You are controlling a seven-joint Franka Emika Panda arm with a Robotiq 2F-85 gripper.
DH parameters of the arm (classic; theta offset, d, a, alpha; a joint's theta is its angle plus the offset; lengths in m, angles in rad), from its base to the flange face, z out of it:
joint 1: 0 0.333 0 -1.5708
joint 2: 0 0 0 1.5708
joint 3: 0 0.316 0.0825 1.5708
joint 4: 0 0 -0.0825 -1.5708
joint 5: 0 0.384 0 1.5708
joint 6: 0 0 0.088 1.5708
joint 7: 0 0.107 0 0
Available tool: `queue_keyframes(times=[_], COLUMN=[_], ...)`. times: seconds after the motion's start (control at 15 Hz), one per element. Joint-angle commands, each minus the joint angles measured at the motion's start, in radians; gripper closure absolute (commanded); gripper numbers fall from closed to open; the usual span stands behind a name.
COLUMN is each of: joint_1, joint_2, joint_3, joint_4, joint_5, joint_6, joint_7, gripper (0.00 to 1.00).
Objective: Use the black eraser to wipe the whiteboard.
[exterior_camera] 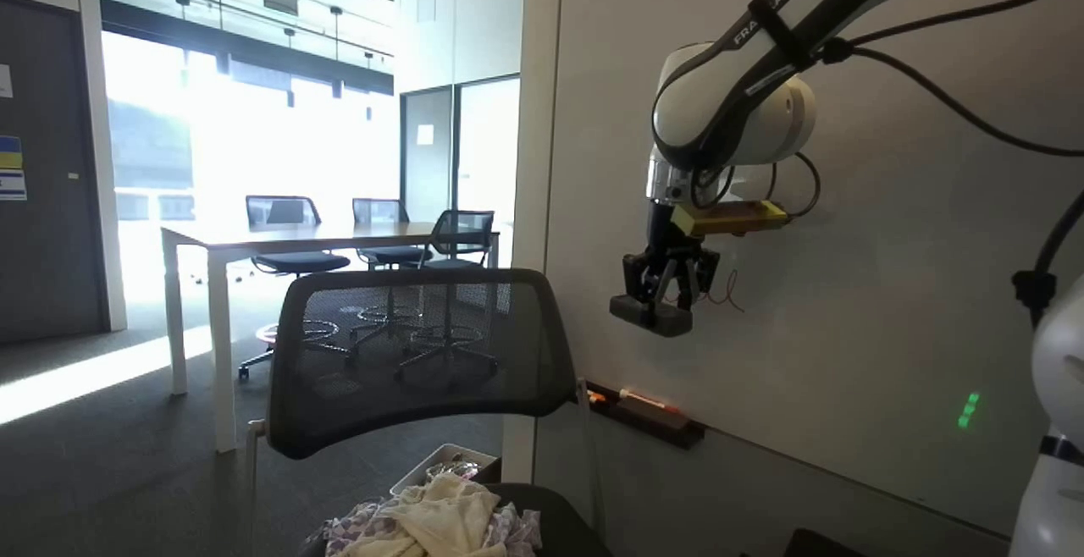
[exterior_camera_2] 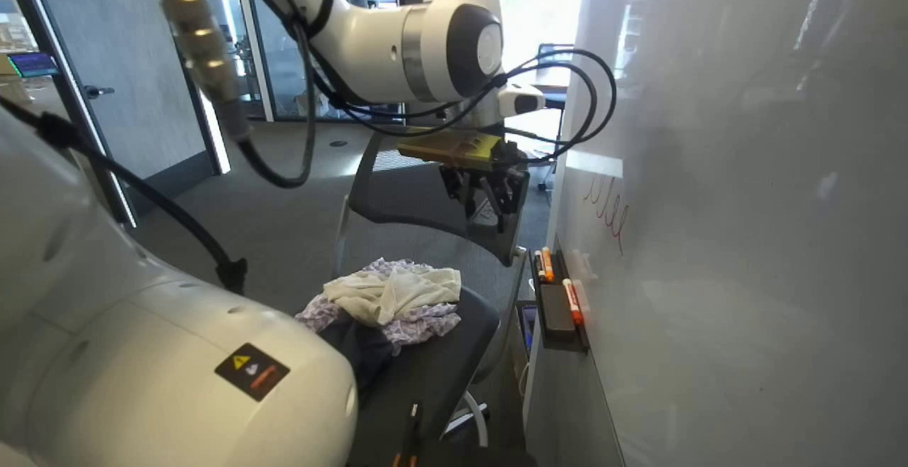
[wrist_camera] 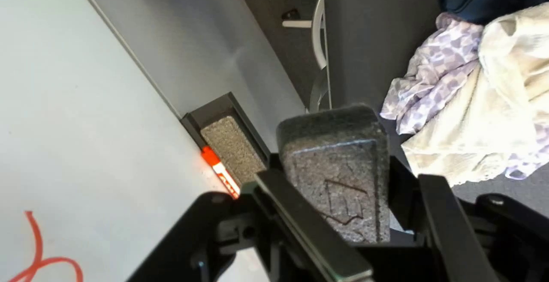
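Observation:
My gripper (exterior_camera: 659,293) is shut on the black eraser (exterior_camera: 650,315), which it holds in the air across the fingers. In the wrist view the eraser (wrist_camera: 332,166) shows its brownish-grey back between the two finger pads, with its dark edge at the far end. In an exterior view the gripper (exterior_camera_2: 489,204) is apart from the whiteboard (exterior_camera_2: 745,254), and the eraser is hard to make out there. The whiteboard (exterior_camera: 855,320) is a large glossy pale panel. Red scribbles (exterior_camera_2: 607,208) are on it; part of them (wrist_camera: 40,252) shows at the wrist view's lower left.
A dark ledge tray (exterior_camera_2: 560,343) at the board's lower edge holds orange and red markers (exterior_camera_2: 572,301) and another oblong block (wrist_camera: 233,147). A mesh-backed chair (exterior_camera: 423,345) stands close by, with cloths (exterior_camera_2: 394,297) on its seat. Cables hang from the arm.

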Motion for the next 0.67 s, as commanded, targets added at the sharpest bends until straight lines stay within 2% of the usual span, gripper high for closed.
queue_keyframes(times=[0.0, 0.33, 0.47, 0.6], joint_1=[-0.048, -0.153, -0.187, -0.264], joint_2=[-0.091, -0.074, -0.087, -0.088], joint_3=[0.132, 0.259, 0.262, 0.285], joint_4=[-0.09, -0.106, -0.107, -0.096], joint_5=[-0.178, -0.509, -0.673, -0.833], joint_6=[0.096, 0.217, 0.243, 0.285], joint_7=[0.179, 0.392, 0.48, 0.577], gripper=[0.66, 0.66, 0.66, 0.66])
